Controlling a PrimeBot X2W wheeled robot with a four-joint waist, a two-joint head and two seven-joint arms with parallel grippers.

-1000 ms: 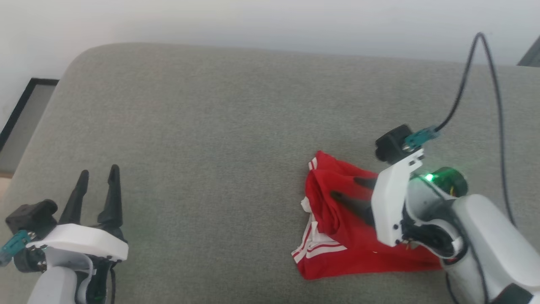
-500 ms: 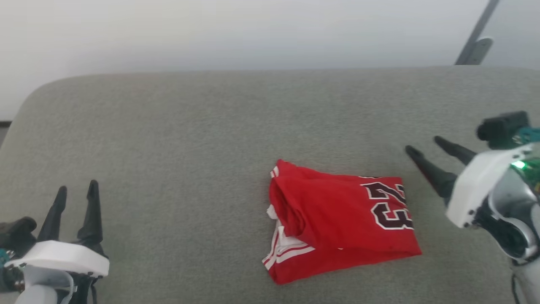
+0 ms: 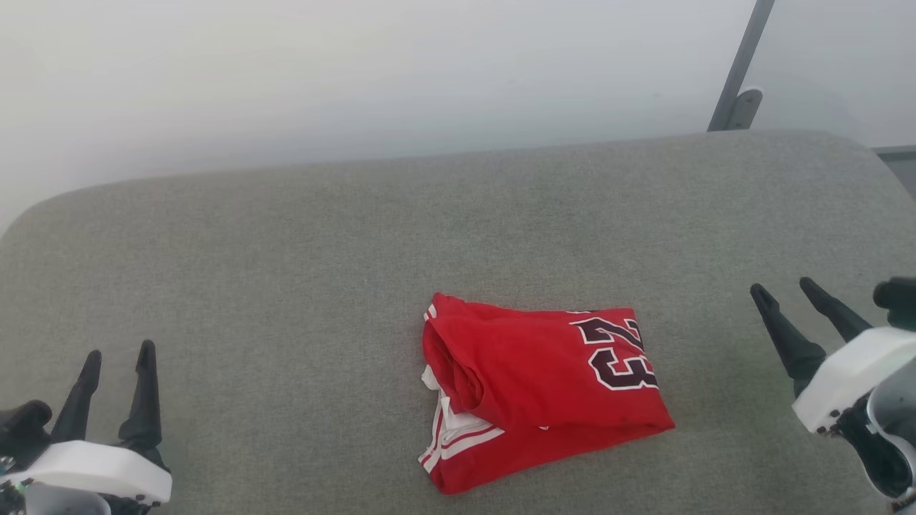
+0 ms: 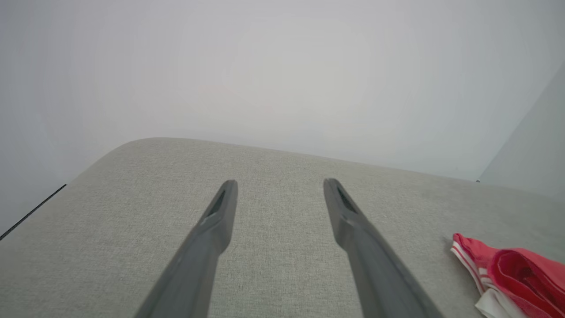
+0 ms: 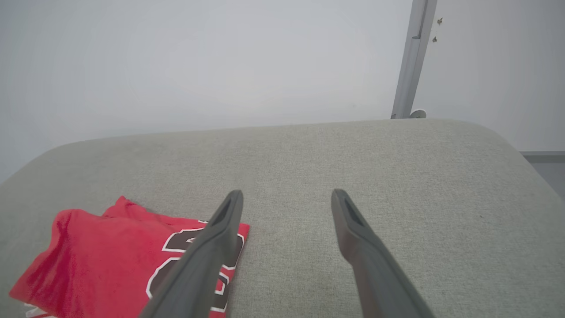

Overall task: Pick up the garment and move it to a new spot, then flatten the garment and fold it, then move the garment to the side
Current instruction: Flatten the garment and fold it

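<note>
The right gripper (image 3: 780,286) has come off the garment (image 3: 529,379). A second ago its fingers lay across the red cloth; now it stands at the right edge of the head view, with bare cushion (image 3: 286,272) between it and the cloth. The head camera has also swung in that time, so the shift of the whole picture is no move of the garment. The numerals (image 3: 619,354), covered before by the arm, now show in full.

Fingers. Right: spread wide apart, holding nothing and touching nothing. In the right wrist view one finger crosses in front of the numerals, but the head view shows a clear gap. Left gripper (image 3: 120,350): fingers likewise wide apart and empty, at the lower left as before, well apart from the garment.

Garment. It lies folded into a compact packet on the cushion, a little right of centre. The numeral end faces the right gripper. The open folded end, with white striped trim (image 3: 458,429) showing underneath, faces the left gripper.

Edges and room. The cushion's far edge runs along a pale wall (image 3: 358,71), with rounded corners at both ends. A grey pole (image 3: 737,64) stands behind the right corner. Wide bare cushion lies to the left of the garment and behind it; a shorter bare stretch separates it from the right gripper.
</note>
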